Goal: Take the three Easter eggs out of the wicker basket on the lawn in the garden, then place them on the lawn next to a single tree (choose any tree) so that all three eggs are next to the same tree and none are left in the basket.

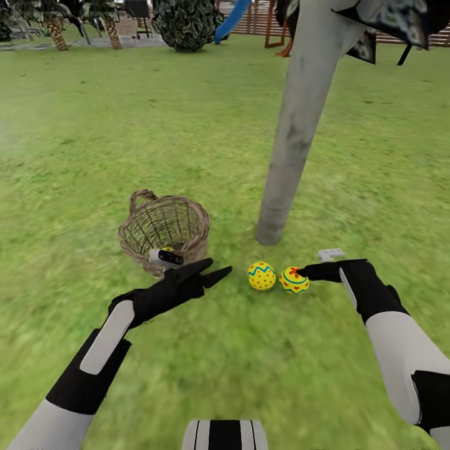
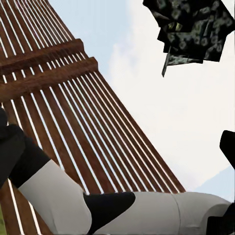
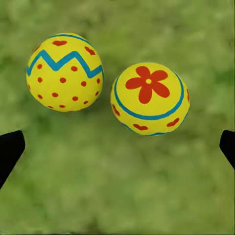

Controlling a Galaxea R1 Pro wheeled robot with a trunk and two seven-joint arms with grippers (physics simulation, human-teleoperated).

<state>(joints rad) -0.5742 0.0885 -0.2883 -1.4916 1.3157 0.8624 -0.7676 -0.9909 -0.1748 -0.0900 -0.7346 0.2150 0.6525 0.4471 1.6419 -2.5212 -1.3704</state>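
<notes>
Two yellow Easter eggs lie on the lawn (image 1: 206,125) close to the pale tree trunk (image 1: 294,125): one with a blue zigzag and red dots (image 1: 261,275) (image 3: 63,72), one with a red flower (image 1: 294,280) (image 3: 149,98). My right gripper (image 1: 304,272) (image 3: 117,149) hovers open just beside the flower egg, its fingertips (image 3: 10,152) spread wide and touching nothing. The wicker basket (image 1: 164,228) stands left of the eggs. A speck of yellow (image 1: 167,249) shows inside it, mostly hidden. My left gripper (image 1: 219,266) is open and empty between basket and eggs.
Scaly-trunked palms (image 1: 56,28), a dark bush (image 1: 185,22), a blue slide (image 1: 231,19) and the wooden playset (image 1: 275,28) line the far side. The left wrist view faces the slat fence (image 2: 73,112), sky and foliage (image 2: 196,29). Open grass lies all around.
</notes>
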